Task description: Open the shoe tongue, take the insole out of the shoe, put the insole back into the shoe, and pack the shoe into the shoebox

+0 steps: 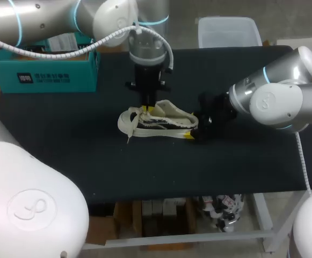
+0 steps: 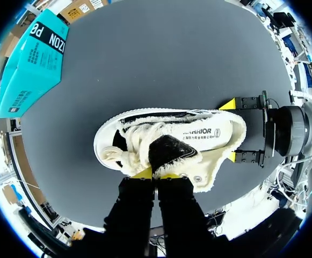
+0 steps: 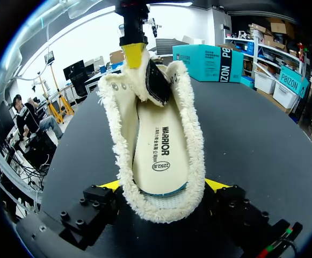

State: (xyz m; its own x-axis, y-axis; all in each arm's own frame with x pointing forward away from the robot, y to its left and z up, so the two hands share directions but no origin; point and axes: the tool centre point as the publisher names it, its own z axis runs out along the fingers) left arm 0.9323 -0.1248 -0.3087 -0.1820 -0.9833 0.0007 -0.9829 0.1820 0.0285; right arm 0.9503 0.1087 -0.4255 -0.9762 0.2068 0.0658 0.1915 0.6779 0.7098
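A cream shoe [image 1: 164, 121] with a fleecy collar sits at the middle of the black bench [image 1: 64, 156], opening upward and toe toward the left of the frame in the head view. The left arm [image 1: 145, 54] comes down from the upper left. The left jaws are pressed together on the tongue [image 2: 169, 151], pinching its edge between yellow fingertips [image 2: 142, 173]. How deep the tongue goes between them is hidden by the fingers' own black bodies. The right arm [image 1: 274, 97] enters from the right. The right jaws stand wide apart yet are clamped on the heel, one yellow fingertip [image 2: 228, 104] touching each side. From the right wrist those tips are mostly buried under the fleece. In the head view the right jaws merge with the dark bench and only one yellow spot shows. The insole [image 3: 161, 153] lies inside the shoe, its front end covered by the raised tongue, and the toe cannot be seen from there. The teal shoebox [image 1: 43, 72] stands at the upper left of the head view, well apart from the shoe. The left arm and its cable cover part of it, so I cannot tell whether its lid is open.
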